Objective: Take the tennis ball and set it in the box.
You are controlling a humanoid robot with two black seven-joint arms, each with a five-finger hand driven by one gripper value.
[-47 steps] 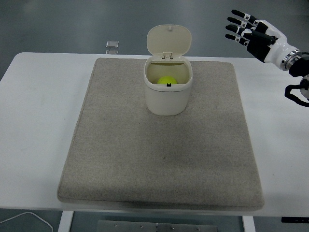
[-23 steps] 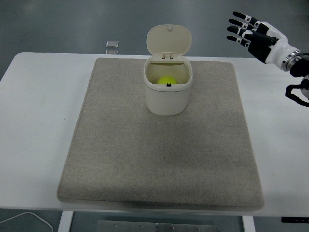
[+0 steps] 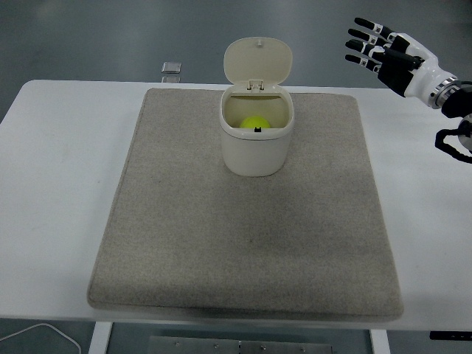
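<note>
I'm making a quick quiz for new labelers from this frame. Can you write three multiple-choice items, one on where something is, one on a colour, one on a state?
1. Where is the tennis ball?
A. On the mat beside the box
B. Inside the box
C. In the right hand

2. What colour is the mat under the box?
A. Beige-grey
B. Bright blue
C. Red

3. How is the box's lid?
A. Shut flat
C. Lying on the table
B. Flipped up and open

Key:
1 B: the yellow-green ball shows through the box's open top.
2 A: the mat is a dull beige-grey against the white table.
3 B: the lid stands upright behind the opening, hinged at the back rim.

The right hand is raised at the upper right, fingers spread, holding nothing.
</note>
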